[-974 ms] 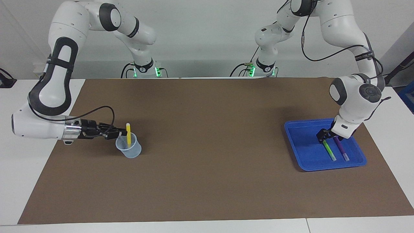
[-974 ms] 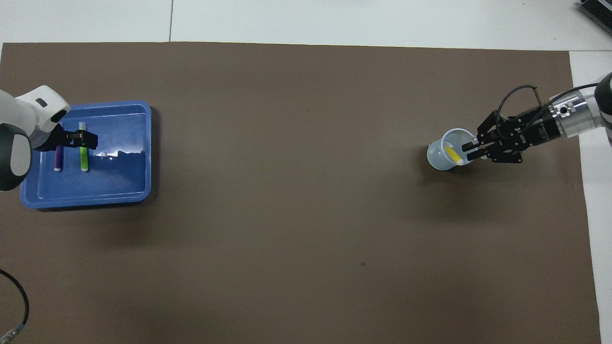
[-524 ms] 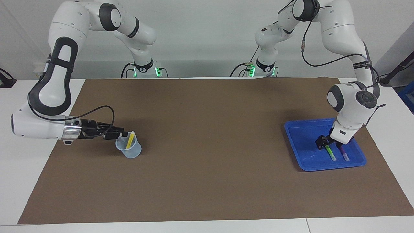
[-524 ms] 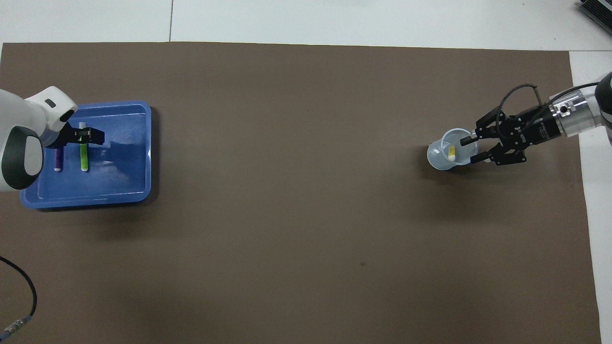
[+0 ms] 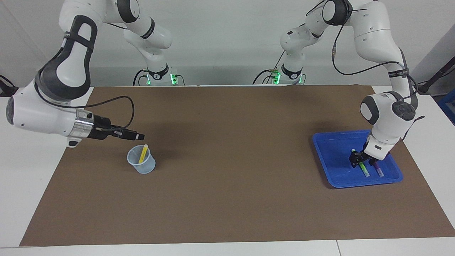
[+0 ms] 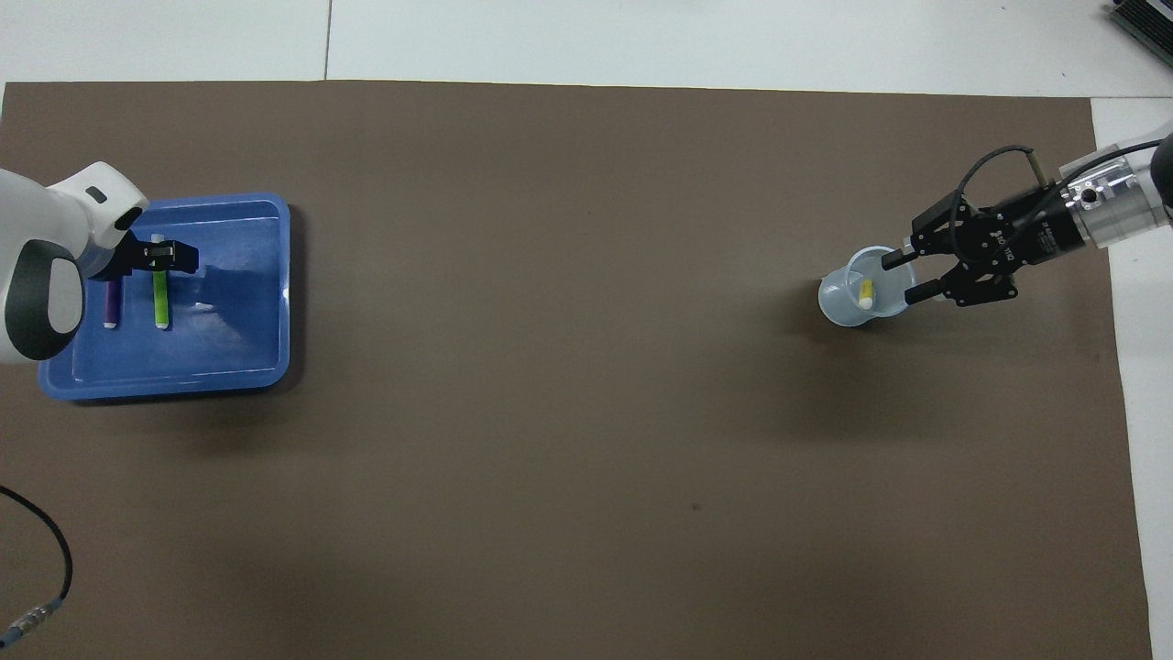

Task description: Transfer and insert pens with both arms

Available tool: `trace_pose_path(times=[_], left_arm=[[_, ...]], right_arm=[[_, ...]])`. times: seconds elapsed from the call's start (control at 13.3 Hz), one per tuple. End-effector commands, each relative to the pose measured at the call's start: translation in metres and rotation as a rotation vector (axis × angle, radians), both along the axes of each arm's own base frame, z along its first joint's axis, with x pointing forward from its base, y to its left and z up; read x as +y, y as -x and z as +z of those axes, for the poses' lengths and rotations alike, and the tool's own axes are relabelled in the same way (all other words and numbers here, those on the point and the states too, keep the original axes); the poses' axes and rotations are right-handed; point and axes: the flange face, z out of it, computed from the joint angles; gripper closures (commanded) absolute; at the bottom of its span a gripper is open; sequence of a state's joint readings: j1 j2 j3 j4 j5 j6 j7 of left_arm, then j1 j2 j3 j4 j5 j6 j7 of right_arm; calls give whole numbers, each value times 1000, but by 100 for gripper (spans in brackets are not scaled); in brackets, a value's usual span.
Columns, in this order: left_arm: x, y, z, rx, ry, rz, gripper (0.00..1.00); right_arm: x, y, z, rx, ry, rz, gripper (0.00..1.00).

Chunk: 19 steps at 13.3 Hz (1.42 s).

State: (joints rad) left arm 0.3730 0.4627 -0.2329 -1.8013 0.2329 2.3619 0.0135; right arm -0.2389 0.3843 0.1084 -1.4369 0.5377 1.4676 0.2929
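The yellow pen (image 5: pixel 143 153) (image 6: pixel 865 291) leans inside a clear plastic cup (image 5: pixel 141 165) (image 6: pixel 838 302) toward the right arm's end of the table. My right gripper (image 5: pixel 139 135) (image 6: pixel 900 278) hangs open just above the cup's rim and holds nothing. In the blue tray (image 5: pixel 330 149) (image 6: pixel 238 275) at the left arm's end, the green pen (image 5: pixel 363 168) (image 6: pixel 161 302) and the purple pen (image 5: pixel 378 170) (image 6: pixel 111 302) lie side by side. My left gripper (image 5: pixel 357 160) (image 6: pixel 163 258) is down in the tray, over the green pen's end nearer its pale cap.
A brown mat (image 5: pixel 227 160) covers most of the white table. Two small arm bases with green lights (image 5: pixel 160 76) stand at the robots' edge. A black cable (image 6: pixel 37 568) hangs in the air from the left arm.
The right gripper opened and let go of the yellow pen, which dropped to lean in the cup, then rose and drew back. The left gripper sank onto the green pen.
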Motion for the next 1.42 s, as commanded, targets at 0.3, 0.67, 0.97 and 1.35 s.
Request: trace_pose_path(times=[0.3, 0.67, 0.97, 1.35], left_arm=[[3, 10, -19, -17, -2, -13, 36], [2, 10, -19, -9, -1, -14, 64], [0, 11, -19, -8, 0, -7, 88], [-1, 11, -18, -6, 2, 24, 100]], right_arm=[[32, 50, 89, -164, 240, 251, 37], [43, 78, 140, -255, 366, 348, 33], [43, 91, 145, -258, 385, 370, 31], [66, 101, 142, -245, 489, 455, 21]])
